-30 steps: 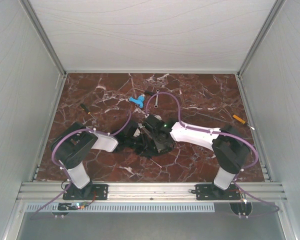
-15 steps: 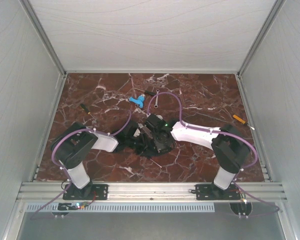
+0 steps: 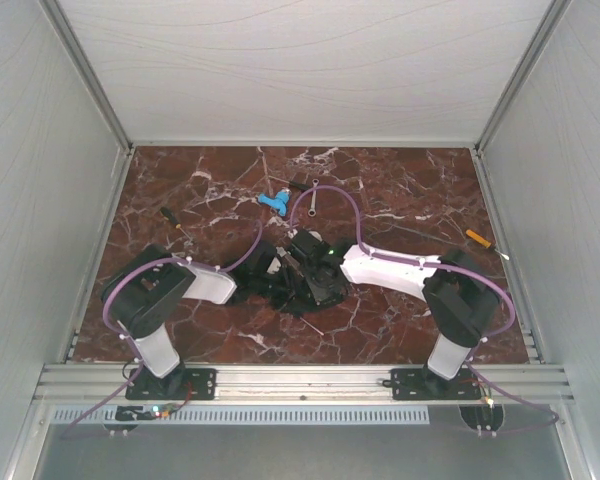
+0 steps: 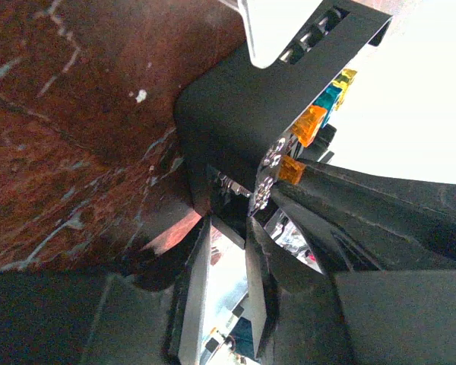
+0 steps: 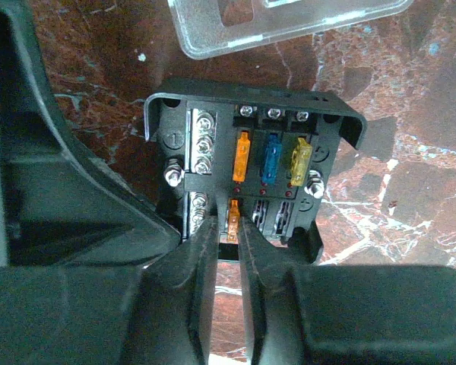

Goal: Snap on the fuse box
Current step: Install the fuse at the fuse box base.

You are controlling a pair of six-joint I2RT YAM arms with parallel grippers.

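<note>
Fuse box [image 5: 251, 163] lies lidless on the table [image 3: 400, 190], clear lid [image 5: 289, 19] just beyond. Hardly anything has been moved in the last second: an orange fuse [image 5: 232, 217] is straddled by the opening right gripper [image 5: 228, 228], so lid-snapping is judged pending. The spread of the left gripper [image 3: 272, 275] is small

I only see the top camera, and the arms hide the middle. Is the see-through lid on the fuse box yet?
Observer: No. The right wrist view shows the clear lid lying on the table beyond the fuse box, off it.
Operator: Why isn't it on?
Observer: The right gripper is slightly open around a small orange fuse in the box's lower row.
Operator: Any more fuses?
Observer: Three in the upper row: a taller orange fuse, a blue fuse, a yellow fuse.
</note>
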